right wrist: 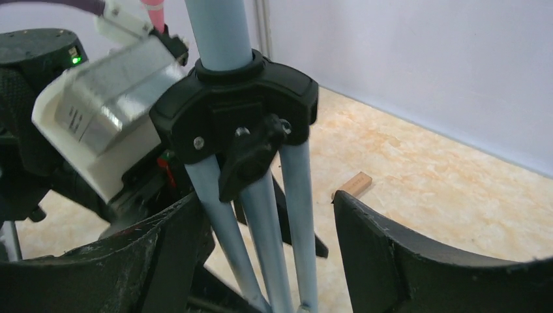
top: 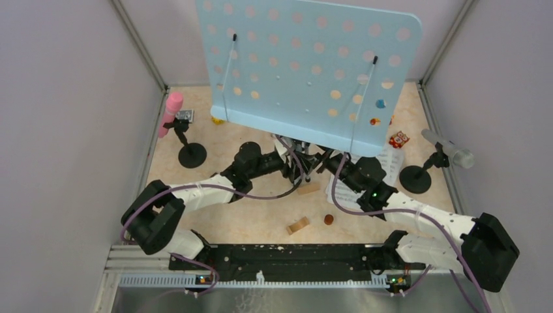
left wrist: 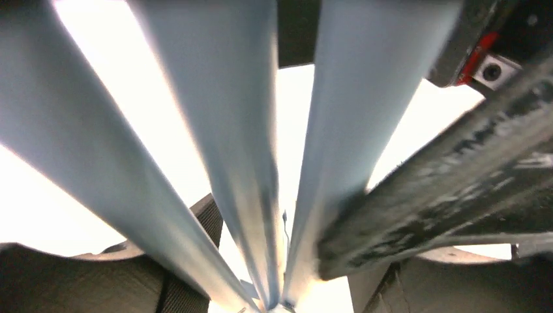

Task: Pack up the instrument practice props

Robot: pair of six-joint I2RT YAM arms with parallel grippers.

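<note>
The pale blue perforated music rack (top: 306, 65) leans over the back of the table on its grey-blue tripod legs (right wrist: 261, 235), which are folded close together. My left gripper (top: 291, 158) and right gripper (top: 328, 161) meet under the rack at those legs. In the right wrist view my right gripper (right wrist: 267, 215) stands open around the legs, with floor showing beside its right finger. The left wrist view shows the legs (left wrist: 241, 163) between my left gripper's (left wrist: 280, 274) parted jaws. A pink microphone (top: 173, 107) and a silver microphone (top: 450, 149) sit in black round-based holders (top: 192, 155) (top: 415, 178). White sheet-music pages (top: 389, 164) lie at the right.
Small wooden blocks (top: 298, 225) (top: 310, 188) and a brown disc (top: 328, 219) lie in front of the arms. Colourful toy vehicles (top: 398, 139) sit at the back right. Grey walls close in the table on three sides.
</note>
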